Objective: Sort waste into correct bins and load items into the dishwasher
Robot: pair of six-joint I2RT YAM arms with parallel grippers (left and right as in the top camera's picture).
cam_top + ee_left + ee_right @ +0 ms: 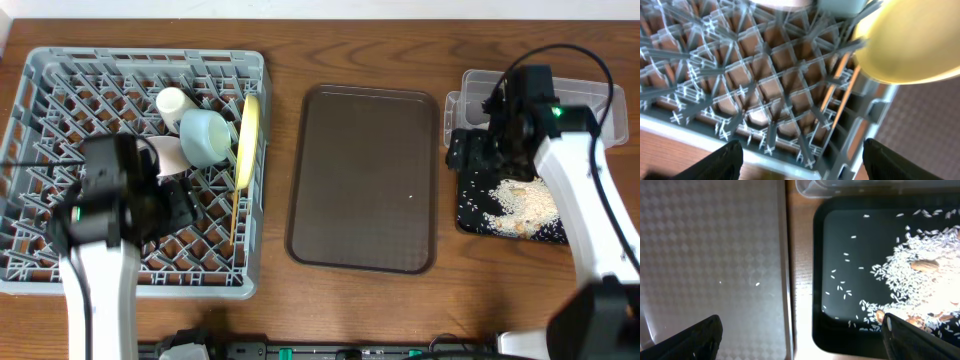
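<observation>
the pale-yellow plate [247,140] stands on edge by the right wall of the grey dish rack [140,58], chopsticks [234,215] just beside it. white rice [920,275] lies scattered in the glossy black tray [850,305]. the left gripper [805,162] gapes wide over the rack's near corner, holding nothing. the right gripper [805,340], even wider and empty, hovers over the tray's left rim.

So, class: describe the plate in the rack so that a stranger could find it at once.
Start at the big grey dish rack on the left of the table. Toward its right side, just beside a light-blue bowl, stands the plate. It alone is pale yellow, and it stands on edge, so from above it shows as a thin strip.
</observation>
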